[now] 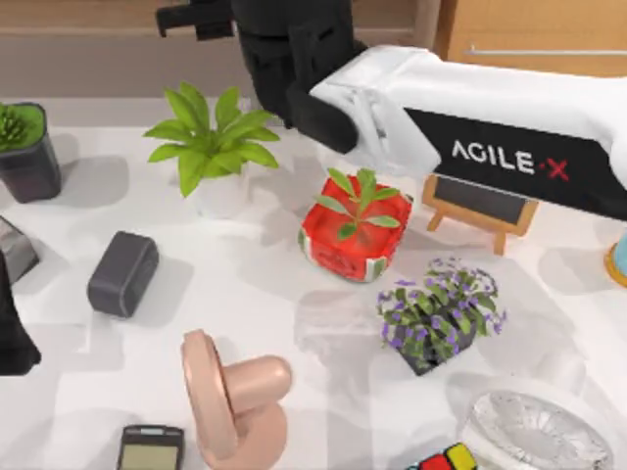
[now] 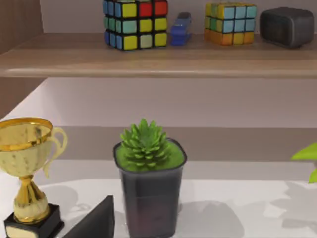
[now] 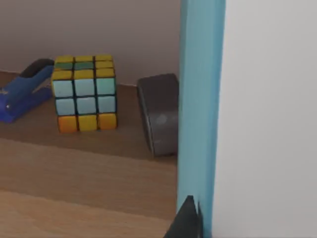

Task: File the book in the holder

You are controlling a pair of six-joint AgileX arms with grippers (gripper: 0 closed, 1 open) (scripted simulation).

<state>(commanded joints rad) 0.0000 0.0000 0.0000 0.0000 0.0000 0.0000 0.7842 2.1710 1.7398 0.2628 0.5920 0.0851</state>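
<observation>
The book (image 3: 200,99) was seen close up in the right wrist view, standing upright with its teal cover edge beside a broad white face of pages. A dark fingertip (image 3: 187,220) of the right gripper was seen against the cover's lower edge, so the book was taken to be gripped; how wide the jaws stood could not be told. Behind the book, on a wooden shelf (image 3: 74,168), a colour cube (image 3: 85,93), a blue stapler (image 3: 22,94) and a dark grey rounded box (image 3: 159,114) were seen.

In the top view, the right arm (image 1: 470,122) was stretched from three o'clock towards twelve o'clock, above a red pot with a plant (image 1: 355,230) and a small chalkboard easel (image 1: 482,208). The left arm (image 1: 12,323) was parked at nine o'clock; its fingers could not be judged. A succulent in a dark pot (image 2: 148,178) and a gold trophy (image 2: 27,168) were seen in the left wrist view.
</observation>
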